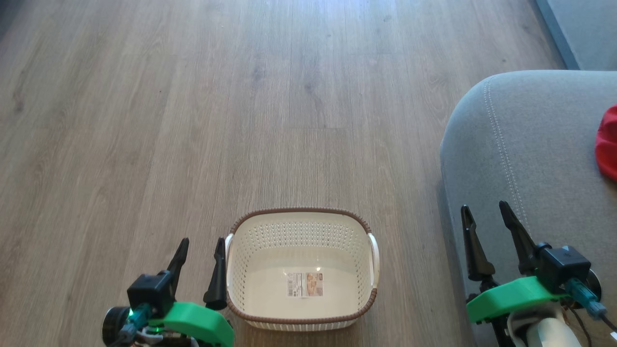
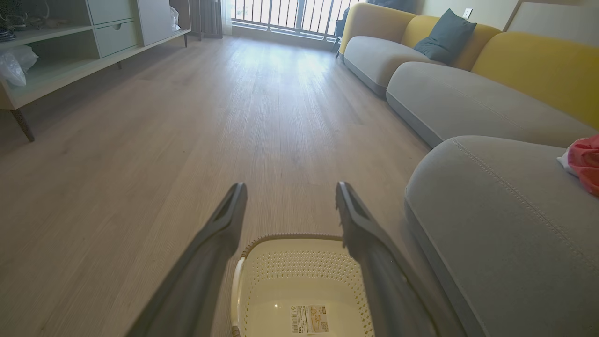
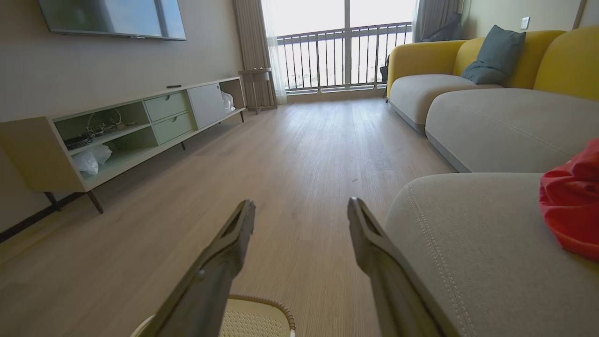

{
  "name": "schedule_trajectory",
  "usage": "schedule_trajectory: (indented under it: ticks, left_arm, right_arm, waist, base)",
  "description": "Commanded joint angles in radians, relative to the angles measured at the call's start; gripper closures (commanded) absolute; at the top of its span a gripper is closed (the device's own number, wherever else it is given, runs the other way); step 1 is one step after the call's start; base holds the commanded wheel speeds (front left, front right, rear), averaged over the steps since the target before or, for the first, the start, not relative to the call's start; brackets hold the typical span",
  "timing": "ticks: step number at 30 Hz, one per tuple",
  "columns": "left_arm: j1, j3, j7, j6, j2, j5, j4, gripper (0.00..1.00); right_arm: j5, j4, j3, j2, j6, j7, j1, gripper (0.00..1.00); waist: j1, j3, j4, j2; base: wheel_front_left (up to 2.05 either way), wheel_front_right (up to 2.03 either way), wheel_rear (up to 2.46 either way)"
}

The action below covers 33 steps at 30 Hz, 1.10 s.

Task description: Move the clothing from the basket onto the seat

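Flooring [image 1: 241, 96] of pale wood planks carries two large things: one basket and, to its right, one grey seat.

Furthest left is the left gripper [image 1: 202, 241]. Its two dark fingers stand apart with nothing between them, and the inner finger sits just beside the basket's left handle; whether it touches is not clear.

The basket [image 1: 301, 210] stands upright on the floor, near the seat's rounded edge but apart from it. It is one cream tub with a brown woven-look rim, perforated walls and two white side handles. Its whole inner floor is visible, carrying one label sticker [image 1: 305, 284].

Next comes the right gripper [image 1: 484, 206], also with its two fingers spread wide and gripping nothing. In the head view it shows over the seat's near left edge.

The seat [image 1: 530, 159] has a pale double line of stitching running along its rounded edge.

The clothing [image 1: 608, 144] lies on top of the seat, well in from that stitched edge. It shows as one bright red heap, with a bit of white at its edge in the left wrist view. How many garments it contains cannot be told.
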Motion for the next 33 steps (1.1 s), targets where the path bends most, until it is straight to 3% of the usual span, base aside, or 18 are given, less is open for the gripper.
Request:
schedule_trajectory:
  ticks: [1, 11, 21, 33]
  left_arm:
    - [-0.035, 0.027, -0.01, -0.006, -0.002, -0.008, -0.034, 0.0]
    - [-0.037, 0.026, -0.01, -0.009, -0.002, -0.021, -0.032, 0.0]
    - [-0.037, 0.025, -0.01, -0.06, -0.002, -0.03, -0.053, 0.0]
    - [-0.033, 0.027, -0.01, -0.069, -0.002, -0.036, -0.062, 0.0]
  right_arm:
    - [0.003, -0.03, 0.018, 0.001, 0.0, -0.009, -0.032, 0.0]
    - [-0.006, -0.027, 0.014, 0.002, 0.0, -0.009, -0.036, 0.0]
    - [-0.031, -0.027, -0.006, 0.002, 0.0, -0.009, -0.048, 0.0]
    - [-0.025, -0.025, -0.009, 0.002, 0.0, -0.009, -0.046, 0.0]
  waist:
    - [0.0, 0.001, -0.002, 0.0]
    - [0.0, 0.008, -0.008, 0.0]
    - [0.0, 0.016, -0.009, 0.0]
    - [0.0, 0.011, -0.007, 0.0]
  base:
    - [0.0, 0.0, 0.0]
    - [0.0, 0.0, 0.0]
    - [0.0, 0.0, 0.0]
    - [0.0, 0.0, 0.0]
